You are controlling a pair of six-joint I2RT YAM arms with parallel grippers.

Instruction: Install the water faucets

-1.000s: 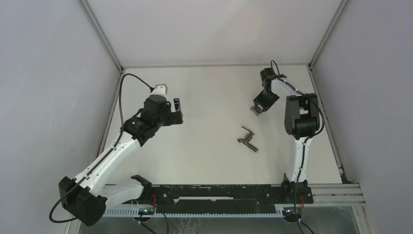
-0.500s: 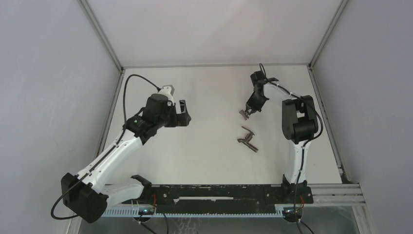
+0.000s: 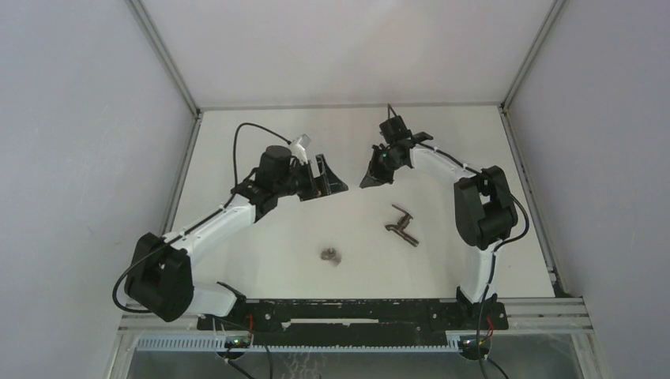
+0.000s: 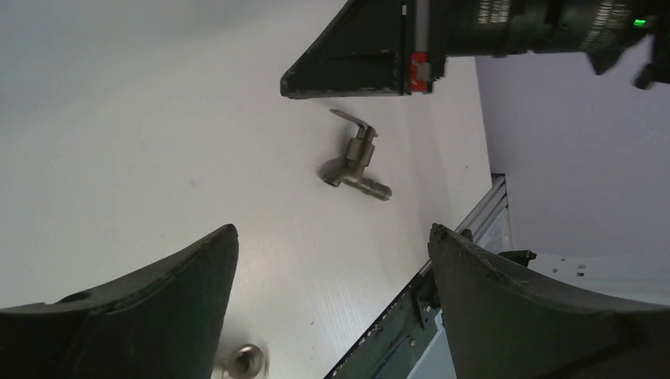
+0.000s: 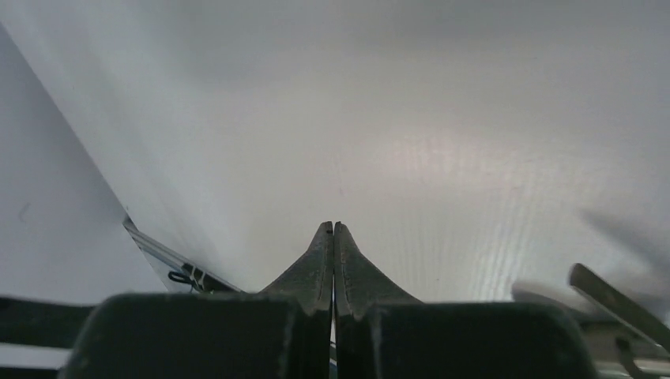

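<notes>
The faucet stem with its thin lever handle (image 3: 401, 226) lies on the white table right of centre; it also shows in the left wrist view (image 4: 355, 160). The short stubby fitting (image 3: 330, 254) is in motion apart from it, nearer the front, and shows blurred at the bottom of the left wrist view (image 4: 242, 362). My left gripper (image 3: 332, 180) is open and empty above the table's middle (image 4: 332, 237). My right gripper (image 3: 368, 181) faces it a short way to the right, with its jaws pressed together on nothing (image 5: 333, 227). Its dark fingers (image 4: 355, 63) show at the top of the left wrist view.
The black rail (image 3: 348, 312) with the arm bases runs along the front edge. Grey walls and metal frame posts (image 3: 521, 71) close in the table on three sides. A blurred thin grey bar (image 5: 612, 300) shows at the lower right of the right wrist view.
The left arm swung right to the middle. The right gripper moved left to meet it and no longer holds the small grey piece. The stubby fitting is now in motion near the front.
</notes>
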